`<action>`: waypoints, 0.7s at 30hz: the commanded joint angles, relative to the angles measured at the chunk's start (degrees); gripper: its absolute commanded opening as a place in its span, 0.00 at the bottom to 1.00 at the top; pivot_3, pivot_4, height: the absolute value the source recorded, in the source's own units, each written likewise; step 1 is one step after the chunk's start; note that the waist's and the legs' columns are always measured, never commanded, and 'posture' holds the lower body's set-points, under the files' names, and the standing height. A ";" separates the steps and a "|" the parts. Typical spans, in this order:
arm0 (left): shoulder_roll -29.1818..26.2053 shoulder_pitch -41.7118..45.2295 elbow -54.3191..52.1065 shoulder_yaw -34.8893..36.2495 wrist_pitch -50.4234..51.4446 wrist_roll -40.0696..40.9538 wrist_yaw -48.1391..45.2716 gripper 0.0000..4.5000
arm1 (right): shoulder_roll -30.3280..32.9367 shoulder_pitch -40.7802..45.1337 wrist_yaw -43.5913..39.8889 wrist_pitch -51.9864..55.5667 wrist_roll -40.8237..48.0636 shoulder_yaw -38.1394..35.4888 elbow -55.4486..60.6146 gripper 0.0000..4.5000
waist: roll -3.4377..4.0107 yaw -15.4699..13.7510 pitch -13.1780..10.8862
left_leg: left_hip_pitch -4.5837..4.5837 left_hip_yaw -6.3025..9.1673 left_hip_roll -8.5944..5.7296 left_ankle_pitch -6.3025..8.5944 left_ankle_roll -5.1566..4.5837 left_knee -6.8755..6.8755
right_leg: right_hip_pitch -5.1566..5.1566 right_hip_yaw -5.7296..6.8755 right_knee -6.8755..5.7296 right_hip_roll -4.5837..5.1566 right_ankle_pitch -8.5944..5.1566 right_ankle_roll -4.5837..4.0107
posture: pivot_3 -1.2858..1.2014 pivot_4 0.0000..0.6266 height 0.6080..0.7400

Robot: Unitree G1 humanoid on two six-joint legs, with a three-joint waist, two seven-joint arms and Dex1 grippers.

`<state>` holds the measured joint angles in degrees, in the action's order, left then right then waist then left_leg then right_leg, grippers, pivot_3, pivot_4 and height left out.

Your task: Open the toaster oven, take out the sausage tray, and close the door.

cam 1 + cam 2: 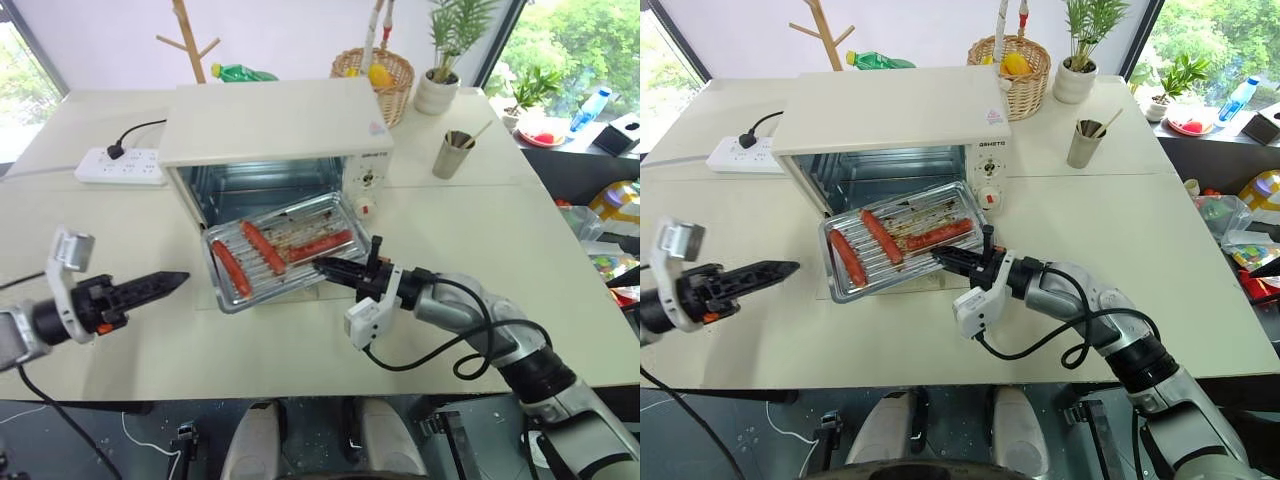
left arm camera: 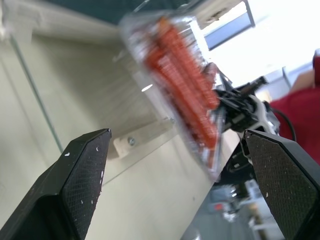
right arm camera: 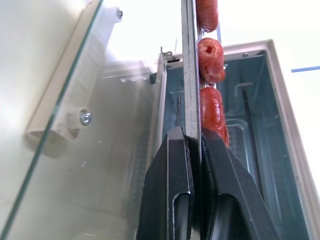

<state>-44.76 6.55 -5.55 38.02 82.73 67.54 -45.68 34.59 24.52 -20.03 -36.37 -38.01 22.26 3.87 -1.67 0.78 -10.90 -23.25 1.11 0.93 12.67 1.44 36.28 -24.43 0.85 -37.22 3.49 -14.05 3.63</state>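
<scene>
**A:** Grippers first, since they're sitting closest. The right gripper [image 1: 335, 268] is clamping its two fingers tight on the near right edge of the sausage tray [image 1: 285, 250], metal rim pinched between the pads. The left gripper [image 1: 170, 283] is hanging off to the left of the tray, well apart from it, not gripping anything; in its wrist view the fingers [image 2: 75, 185] are standing wide apart with only air between them

**B:** So where's the tray sitting, in or out?

**A:** Out, mostly. It's being held in front of the toaster oven [image 1: 275, 125], tilted, its far end lying right at the oven mouth. Three red-orange sausages [image 1: 262, 247] are lying on the ribs

**B:** And the door?

**A:** The door [image 3: 60, 100] is lying folded down flat under the tray; you're seeing the glass and its cream bar handle best from the right wrist. The oven cavity is standing open behind it, knobs on the right panel

**B:** Anything further back?

**A:** A white power strip [image 1: 120, 165] is sitting left of the oven, a metal cup [image 1: 452, 154] to its right, and a wicker basket [image 1: 385, 80] and potted plant [image 1: 445, 60] are standing at the far edge of the table [image 1: 480, 260]
</scene>
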 commanded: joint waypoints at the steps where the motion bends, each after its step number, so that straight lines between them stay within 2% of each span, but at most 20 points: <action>1: 2.25 2.45 1.07 1.49 2.45 4.32 5.92 0.99 | -0.85 1.43 0.40 -0.48 1.53 -1.56 1.83 0.00 | -0.03 0.01 0.02 | 0.00 0.02 -0.02 0.00 0.00 0.00 | 0.00 0.00 0.01 -0.01 0.00 0.00 | 0.52 0.24 1.00; 7: 6.69 6.03 4.08 -0.10 3.07 6.76 13.07 0.99 | -1.31 1.64 -0.70 0.11 2.31 -1.88 2.97 0.00 | -0.04 0.00 0.02 | 0.02 0.03 -0.04 -0.01 0.02 -0.01 | 0.01 -0.01 0.00 0.03 0.01 0.00 | 0.52 0.24 1.00; 14: 9.16 8.38 5.64 -2.17 2.85 8.38 17.04 0.99 | -1.75 1.77 -1.57 0.57 2.49 -1.86 3.37 0.00 | -0.04 0.02 0.02 | 0.03 0.03 -0.06 -0.01 0.02 -0.01 | 0.01 -0.01 0.00 0.01 0.01 0.00 | 0.52 0.24 1.00; 17: 9.78 9.15 5.81 -3.29 2.19 7.95 18.21 0.80 | -2.00 1.91 -1.72 0.74 2.43 -1.90 3.61 0.00 | -0.04 -0.01 0.03 | 0.03 0.02 -0.08 -0.02 0.03 -0.01 | 0.02 -0.02 0.00 0.02 0.01 0.00 | 0.52 0.24 1.00; 21: 9.26 10.25 6.56 -3.65 2.15 8.68 18.89 0.38 | -2.09 1.98 -1.94 0.88 2.16 -2.24 3.48 0.00 | -0.04 -0.01 0.03 | 0.03 0.02 -0.09 -0.02 0.04 -0.01 | 0.02 -0.02 0.00 0.02 0.01 0.00 | 0.52 0.24 1.00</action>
<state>-34.69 16.69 0.45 34.48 85.52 76.03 -27.59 33.35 24.99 -23.30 -35.17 -37.48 22.07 4.33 -1.71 0.77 -10.88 -23.21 1.13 0.84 12.65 1.48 36.26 -24.42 0.83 -37.21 3.50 -14.04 3.63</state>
